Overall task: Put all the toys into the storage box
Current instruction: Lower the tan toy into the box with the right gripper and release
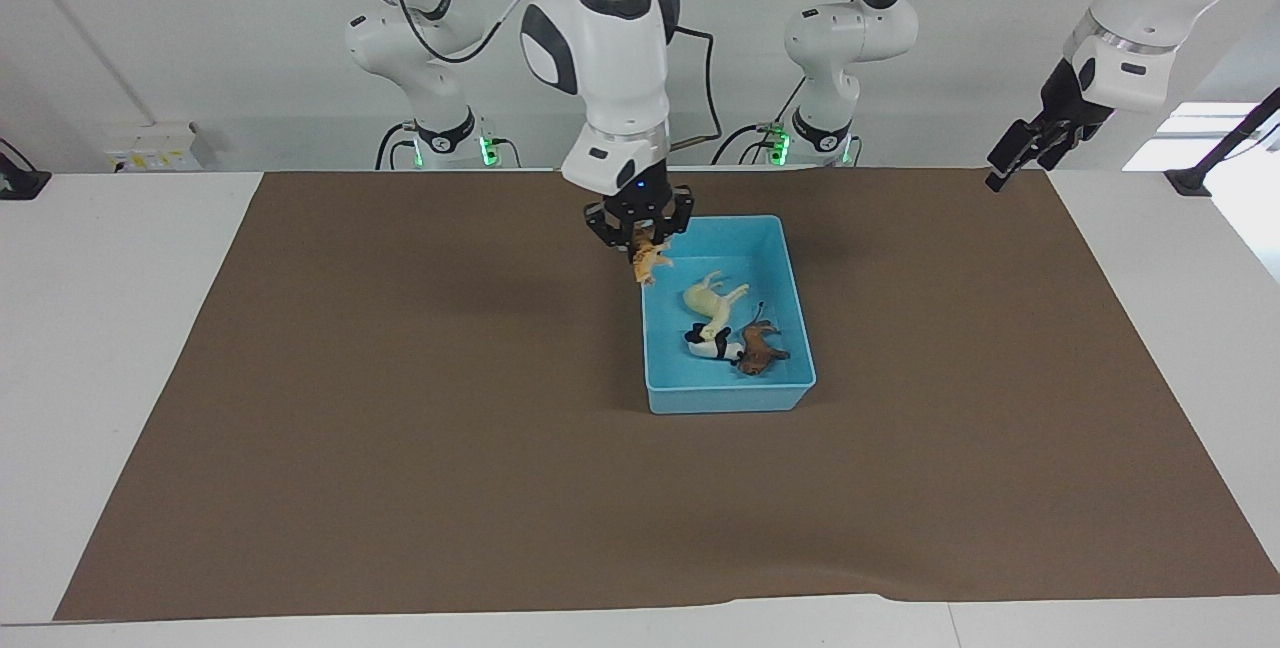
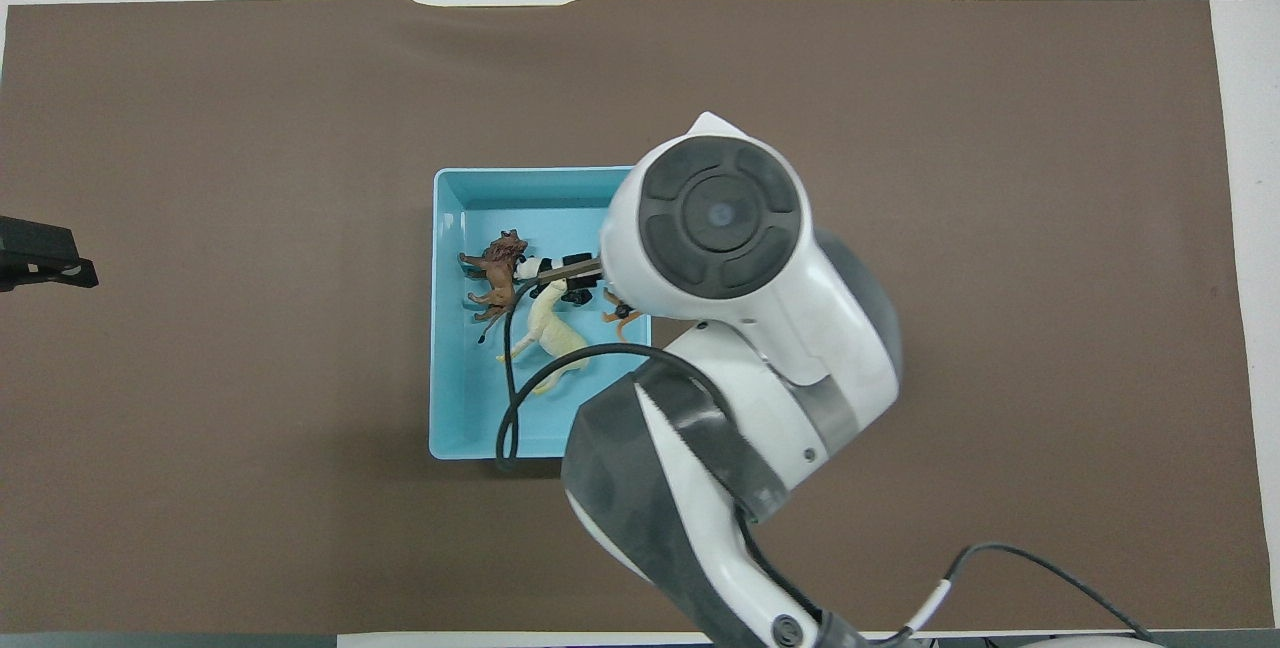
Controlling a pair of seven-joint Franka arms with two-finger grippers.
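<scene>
1. a white desk (image 1: pixel 120 348) is covered by a large brown mat (image 1: pixel 400 448), and two white robot arms reach over it.
2. a light blue storage box (image 1: pixel 727 398) sits on the mat near the middle of the desk, a little toward the left arm's end.
3. three toys lie on their sides in the box: a cream-white horse (image 1: pixel 712 300), a black-and-white panda (image 1: pixel 712 343) touching it, and a dark brown lion (image 1: pixel 760 348) just beside the panda.
4. the right gripper (image 1: pixel 640 233) hangs over the box's rim near the middle of the right arm's side. its jaws are clenched on a tan spotted big cat (image 1: pixel 648 258), which dangles below them in the air.
5. the left gripper (image 1: pixel 1030 143) is raised high over the mat's edge at the left arm's end of the desk, well apart from the box. its jaws are released and carry nothing.
6. in the overhead view the right arm's wrist covers part of the box.
</scene>
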